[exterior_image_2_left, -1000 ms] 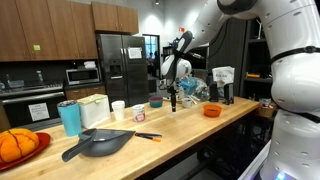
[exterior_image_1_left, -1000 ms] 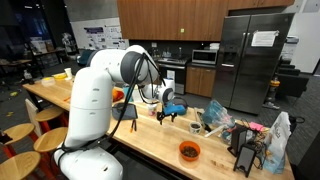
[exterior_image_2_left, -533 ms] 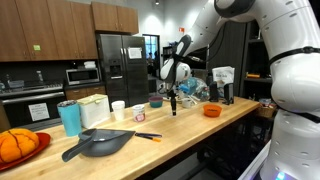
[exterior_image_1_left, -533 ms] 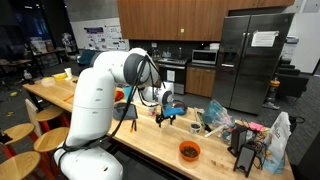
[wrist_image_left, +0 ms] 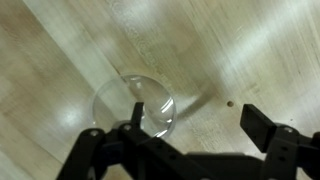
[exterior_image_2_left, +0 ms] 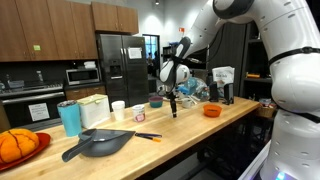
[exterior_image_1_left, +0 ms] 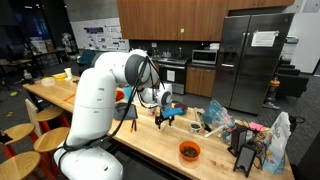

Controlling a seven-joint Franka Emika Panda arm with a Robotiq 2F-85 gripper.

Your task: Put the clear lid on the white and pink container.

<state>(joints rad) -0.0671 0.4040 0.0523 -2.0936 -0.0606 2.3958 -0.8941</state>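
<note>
Long wooden worktop runs through both exterior views, with the white arm reaching over it and a steel fridge behind. The hand points down close over the worktop, fingers spread wide, pinching nothing. An orange bowl and a dark bowl sit on either side of the hand. Only an exterior view shows the white and pink container: a small white tub on the worktop beyond the dark bowl, well apart from the hand, pink too small to tell. Only the wrist view shows the clear lid: round, see-through, faint glinting rim, wood grain visible through it. It lies flat on the worktop below the hand. One finger overlaps its edge in the picture, contact unclear. In the exterior views the lid can't be picked out.
</note>
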